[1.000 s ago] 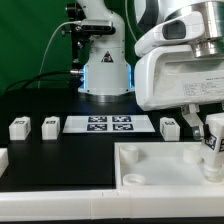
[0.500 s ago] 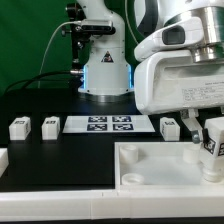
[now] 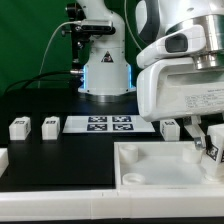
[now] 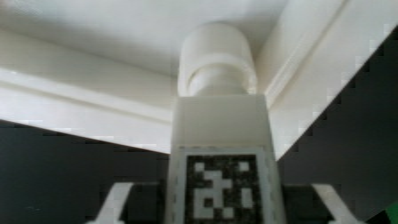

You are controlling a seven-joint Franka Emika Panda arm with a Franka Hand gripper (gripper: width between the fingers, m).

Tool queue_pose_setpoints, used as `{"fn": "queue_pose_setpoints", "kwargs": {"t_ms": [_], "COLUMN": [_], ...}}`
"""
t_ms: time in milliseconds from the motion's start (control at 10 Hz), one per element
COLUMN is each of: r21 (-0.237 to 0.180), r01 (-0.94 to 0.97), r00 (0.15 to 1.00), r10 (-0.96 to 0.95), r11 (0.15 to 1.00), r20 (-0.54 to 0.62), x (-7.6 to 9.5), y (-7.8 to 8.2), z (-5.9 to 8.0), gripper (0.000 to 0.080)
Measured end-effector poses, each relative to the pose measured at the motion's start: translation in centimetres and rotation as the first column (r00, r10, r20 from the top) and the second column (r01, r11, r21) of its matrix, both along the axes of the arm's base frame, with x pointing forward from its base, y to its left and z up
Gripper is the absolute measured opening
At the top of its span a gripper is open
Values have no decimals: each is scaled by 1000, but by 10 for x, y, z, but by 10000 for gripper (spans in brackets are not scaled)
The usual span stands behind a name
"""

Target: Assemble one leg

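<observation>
Your arm's fingers [image 4: 121, 206] were closed on the held leg [image 3: 212, 151], one pressed to each side of the block, with no gap seen in the wrist view. The held leg hung at the exterior view's right, above the far right part of the white tabletop slab [image 3: 150, 166]. You could not tell from either view whether its lower end touched the slab. Its black-and-white marker tag [image 4: 222, 186] faced the wrist camera. Its rounded peg end [image 4: 222, 58] pointed away from that camera, toward a raised rim of the slab.

The slab lay flat on the black surface [image 3: 60, 170], near the front, with a round socket [image 3: 129, 179] showing at its near corner.

Behind the slab, the marker board [image 3: 110, 124] lay flat at centre. A first spare leg [image 3: 18, 128] and a second spare leg [image 3: 50, 125] stood side by side but apart, toward the exterior view's left of that board. A third spare leg [image 3: 170, 127] stood just beside the board on the exterior view's right, partly behind the arm's white housing [image 3: 185, 85]. A further white part [image 3: 3, 157] was cut off at the exterior view's left edge; you could not identify it.
</observation>
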State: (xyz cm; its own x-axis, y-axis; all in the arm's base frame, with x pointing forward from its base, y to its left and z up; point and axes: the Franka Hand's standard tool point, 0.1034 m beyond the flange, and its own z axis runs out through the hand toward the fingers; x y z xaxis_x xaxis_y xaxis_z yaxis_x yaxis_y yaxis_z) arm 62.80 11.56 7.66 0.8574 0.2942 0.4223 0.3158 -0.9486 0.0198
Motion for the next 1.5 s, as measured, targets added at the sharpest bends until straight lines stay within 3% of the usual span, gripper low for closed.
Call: {"fn": "queue_pose_setpoints", "kwargs": {"t_ms": [900,1000,1100,1500], "r21": [16,15,15,10], "r01": [-2,-2,-2,-10], "r00": [997,996,996,996], "r10": [0,1,1,9], "r11": [1000,1000,1000,1000], "r20": [82,84,84,84], "x": [-2,-2,-2,-3], "y": [4,4,4,3], "z": [-2,0,0,0], "gripper": [293,477,590,646]}}
